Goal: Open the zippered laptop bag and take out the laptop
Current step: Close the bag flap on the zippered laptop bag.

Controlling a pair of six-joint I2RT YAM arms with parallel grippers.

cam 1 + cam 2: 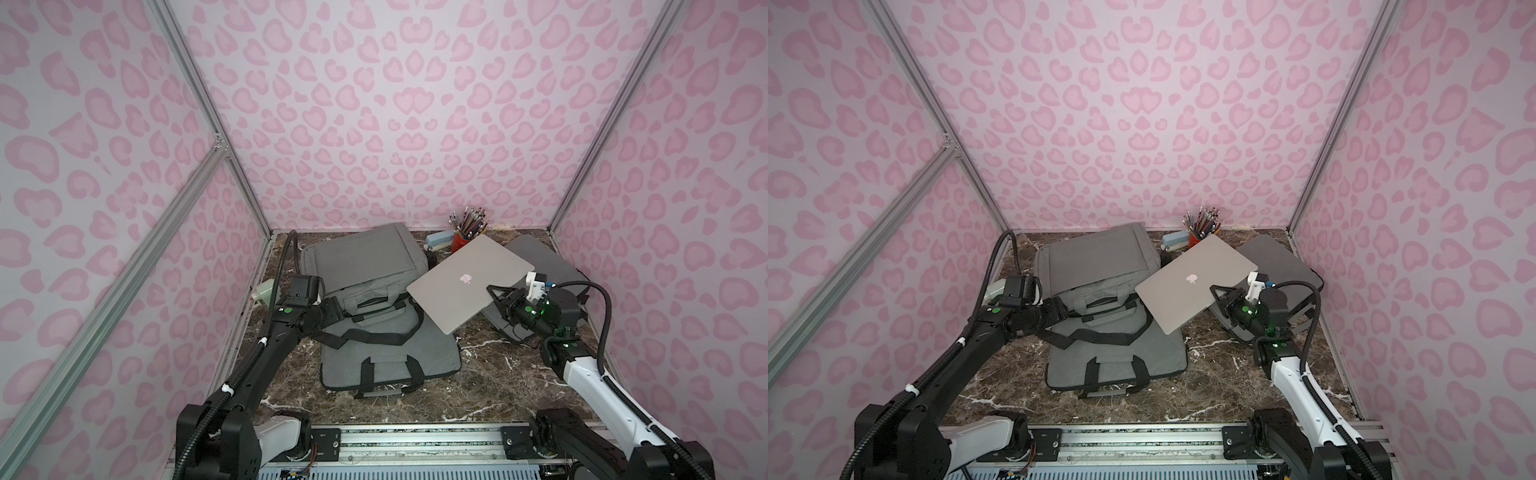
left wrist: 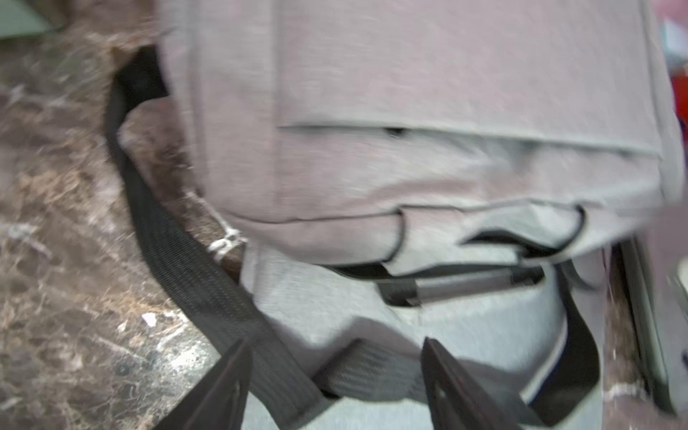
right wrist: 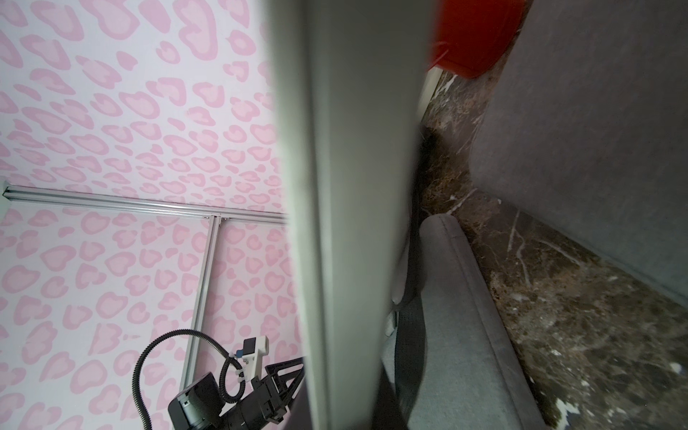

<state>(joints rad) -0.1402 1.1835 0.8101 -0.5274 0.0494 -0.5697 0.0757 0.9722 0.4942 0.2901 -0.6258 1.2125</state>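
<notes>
The laptop [image 1: 453, 299], lid closed, is out of the laptop bag [image 1: 374, 270] and held tilted at the middle-right, its left part over the bag's right edge; whether it touches the bag cannot be told. The right hand [image 1: 492, 289] is clamped on the laptop's right edge. The right wrist view alone shows that edge [image 3: 353, 186] end-on, filling the middle of the frame. The grey bag lies unzipped and spread open in the middle of the surface [image 1: 498, 374]. In both top views the left hand [image 1: 334, 316] sits at the bag's left side. Only the left wrist view, which is blurred, shows it spread wide, fingers [image 2: 231, 372] apart over the black strap [image 2: 186, 268] and grey fabric, gripping neither. At the far right lies a darker grey sleeve [image 1: 544, 257]. A red cup of pencils [image 1: 462, 242] and a pale blue block [image 1: 438, 240] stand by the far wall. A white object [image 1: 264, 289] lies at the left edge. The surface is dark brown marble. Pink heart-spotted walls [image 1: 395, 104] on aluminium posts [image 1: 199, 104] enclose it
</notes>
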